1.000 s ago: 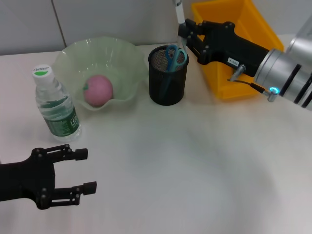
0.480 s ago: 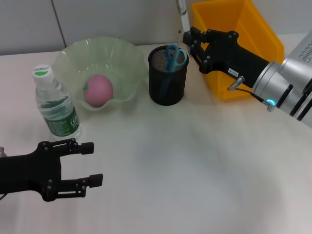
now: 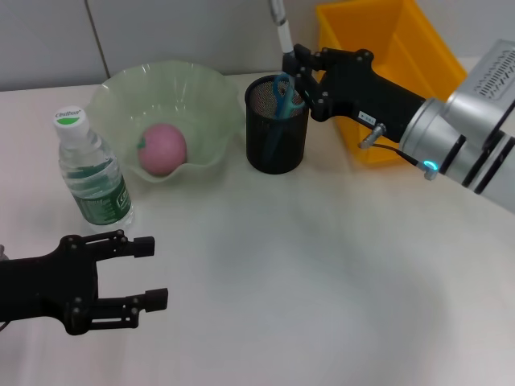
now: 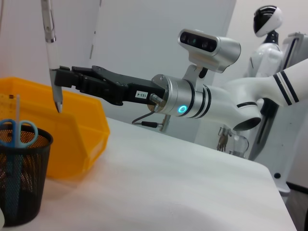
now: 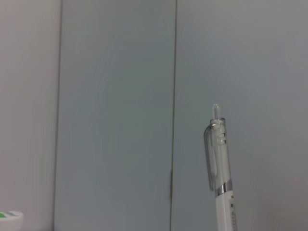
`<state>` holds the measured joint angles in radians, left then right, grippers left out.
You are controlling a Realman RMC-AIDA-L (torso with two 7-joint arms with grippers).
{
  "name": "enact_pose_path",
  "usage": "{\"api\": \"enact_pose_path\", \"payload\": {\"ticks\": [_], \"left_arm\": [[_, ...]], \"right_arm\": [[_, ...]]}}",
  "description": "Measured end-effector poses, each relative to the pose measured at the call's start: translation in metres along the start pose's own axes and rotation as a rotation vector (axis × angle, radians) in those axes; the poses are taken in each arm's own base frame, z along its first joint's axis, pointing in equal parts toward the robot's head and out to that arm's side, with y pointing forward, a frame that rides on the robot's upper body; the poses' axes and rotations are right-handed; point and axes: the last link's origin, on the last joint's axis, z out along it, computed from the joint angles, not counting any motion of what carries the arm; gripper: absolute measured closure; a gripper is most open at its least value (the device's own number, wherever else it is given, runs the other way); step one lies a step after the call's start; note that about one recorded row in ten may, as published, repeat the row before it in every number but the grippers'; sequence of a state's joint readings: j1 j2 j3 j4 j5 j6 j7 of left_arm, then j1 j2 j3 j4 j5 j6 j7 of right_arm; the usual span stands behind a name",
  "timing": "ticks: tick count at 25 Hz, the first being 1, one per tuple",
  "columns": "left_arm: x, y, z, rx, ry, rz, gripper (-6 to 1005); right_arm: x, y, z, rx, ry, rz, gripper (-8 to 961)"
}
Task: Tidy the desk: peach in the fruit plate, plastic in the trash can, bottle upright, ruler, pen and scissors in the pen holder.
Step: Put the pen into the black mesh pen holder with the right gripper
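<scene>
My right gripper [image 3: 291, 63] is clamped on one white pen [image 3: 279, 18], held upright just above the far rim of the pen holder [image 3: 276, 137]; in the left wrist view the pen tip [image 4: 58, 107] hangs above the holder and apart from it. One pen holder, black mesh, sits on the desk [image 3: 322, 273] between the fruit plate [image 3: 165, 96] and the trash can [image 3: 386, 48]. One pair of scissors [image 3: 284, 95] stands inside it, teal handles up. I cannot make out the ruler for sure.

One peach [image 3: 162, 149] lies in the single fruit plate. One bottle [image 3: 91, 177] stands upright, cap on, near the plate on my left side. One trash can, yellow, is behind my right arm; its contents are hidden.

My left gripper [image 3: 141, 269] hovers low over the near left of the desk, fingers spread wide, holding nothing, well apart from the bottle.

The right wrist view shows the pen's clip end against a grey wall.
</scene>
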<state>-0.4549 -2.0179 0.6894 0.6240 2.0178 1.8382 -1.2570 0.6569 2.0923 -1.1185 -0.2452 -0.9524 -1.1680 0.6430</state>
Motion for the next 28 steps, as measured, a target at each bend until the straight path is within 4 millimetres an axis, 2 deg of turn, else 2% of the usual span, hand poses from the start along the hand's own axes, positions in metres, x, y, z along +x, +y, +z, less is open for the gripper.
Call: {"api": "enact_pose_path", "payload": {"ticks": [4,9,28], "left_arm": [[0.000,0.001,0.001,0.000,0.012,-0.040,204],[0.000,0.004,0.002,-0.011,0.026,-0.071,204],[-0.002,0.012,-0.003,-0.025,0.065,-0.085,204]], "right_arm": [[-0.002,0.002,0.012,-0.017,0.012,-0.014,826],[0.001,0.001,0.016,-0.003,0.045,-0.026,827],[0.007,-0.007,0.019,0.045,0.100,-0.029,826]]}}
